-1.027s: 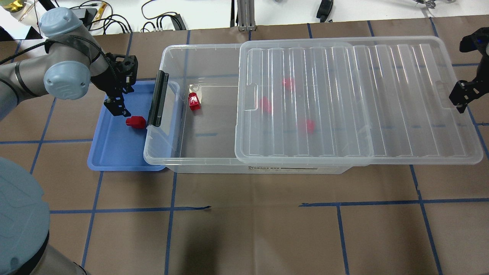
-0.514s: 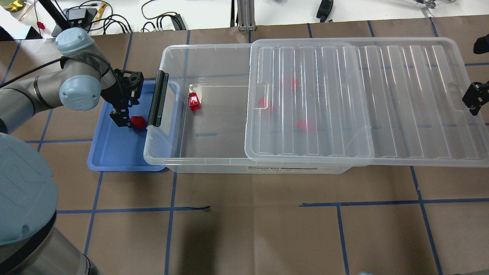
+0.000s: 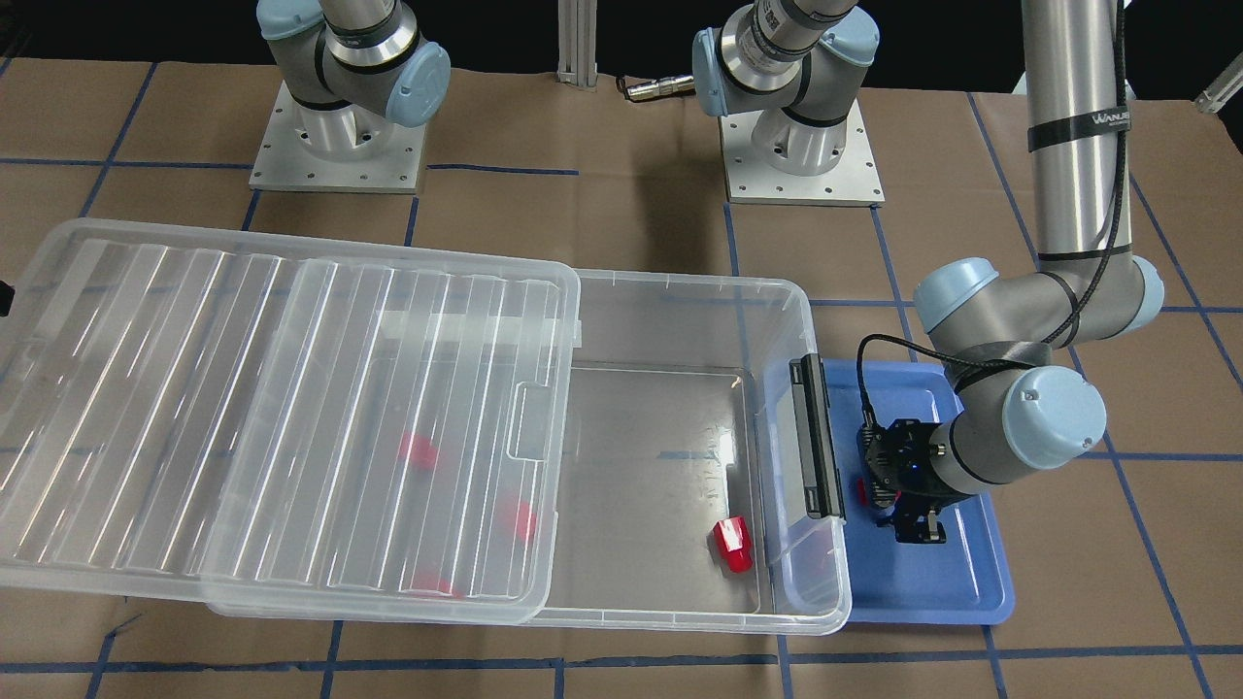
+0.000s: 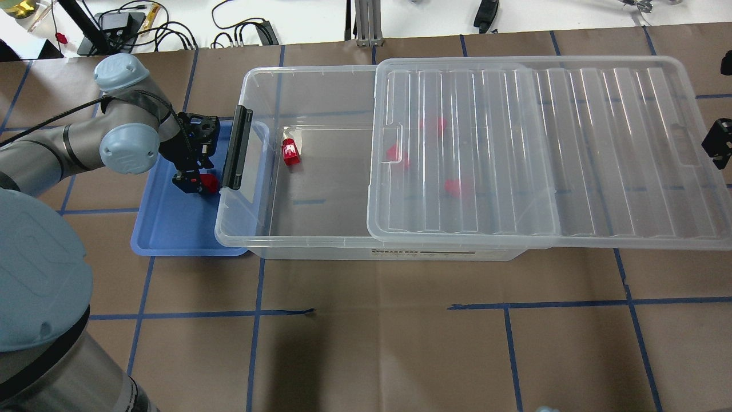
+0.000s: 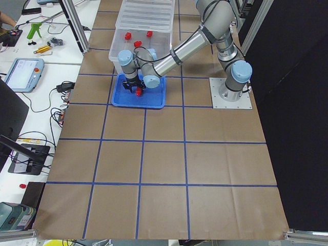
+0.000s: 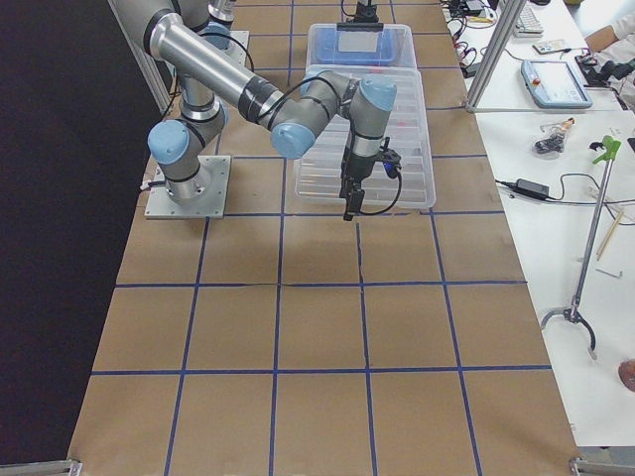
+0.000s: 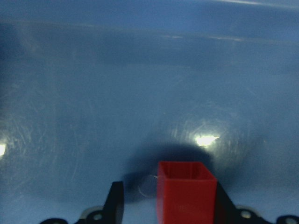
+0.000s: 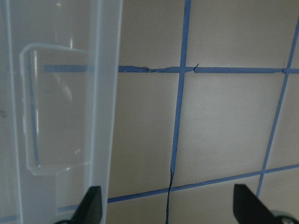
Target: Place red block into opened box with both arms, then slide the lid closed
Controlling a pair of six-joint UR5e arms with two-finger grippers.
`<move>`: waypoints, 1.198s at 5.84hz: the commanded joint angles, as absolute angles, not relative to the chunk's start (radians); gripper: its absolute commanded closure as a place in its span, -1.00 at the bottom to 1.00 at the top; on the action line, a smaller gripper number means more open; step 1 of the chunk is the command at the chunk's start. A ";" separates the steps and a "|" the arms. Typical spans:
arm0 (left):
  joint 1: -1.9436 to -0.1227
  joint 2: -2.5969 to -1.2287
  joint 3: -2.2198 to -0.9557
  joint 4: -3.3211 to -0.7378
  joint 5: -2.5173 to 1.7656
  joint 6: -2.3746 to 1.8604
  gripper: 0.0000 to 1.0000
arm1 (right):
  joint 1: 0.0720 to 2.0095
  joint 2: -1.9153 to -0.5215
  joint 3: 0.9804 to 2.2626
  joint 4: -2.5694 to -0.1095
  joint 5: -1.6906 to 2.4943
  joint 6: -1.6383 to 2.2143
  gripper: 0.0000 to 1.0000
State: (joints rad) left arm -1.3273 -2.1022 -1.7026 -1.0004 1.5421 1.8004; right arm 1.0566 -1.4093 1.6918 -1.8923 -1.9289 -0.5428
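Covering the counter (image 4: 366,343) is brown paper gridded with blue tape; a white surface (image 4: 412,23) strewn with cables runs along the far edge. A blue tray (image 4: 166,234) sits left, overlapped by the left rim of the box (image 4: 297,243), whose black latch (image 4: 237,149) stands just beside the left tool (image 4: 197,183). That tool straddles a red block (image 7: 187,196) on the tray: one finger touches it, the other shows a gap. The lid (image 4: 572,149) covers the box's right part and overhangs rightward. Three more blocks (image 4: 454,187) blur beneath it, and a second block (image 4: 291,153) lies uncovered. The right tool (image 4: 717,143) gapes wide and empty, just beside the lid's right edge.
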 commanded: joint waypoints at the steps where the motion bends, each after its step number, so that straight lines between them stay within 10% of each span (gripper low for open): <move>1: -1.344 -2.076 -1.684 -1.008 1.543 1.799 0.86 | 1.069 -1.433 1.605 -1.847 -1.918 -0.522 -1.00; 7: -1.467 -1.804 -1.505 -1.433 1.487 1.647 0.97 | 1.456 -1.470 1.319 -1.376 -1.619 0.143 -1.00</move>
State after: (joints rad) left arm -1.4120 -1.8252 -1.5250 -1.4075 1.5126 1.6966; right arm 1.3759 -1.4689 1.3329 -1.3946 -1.6515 0.0343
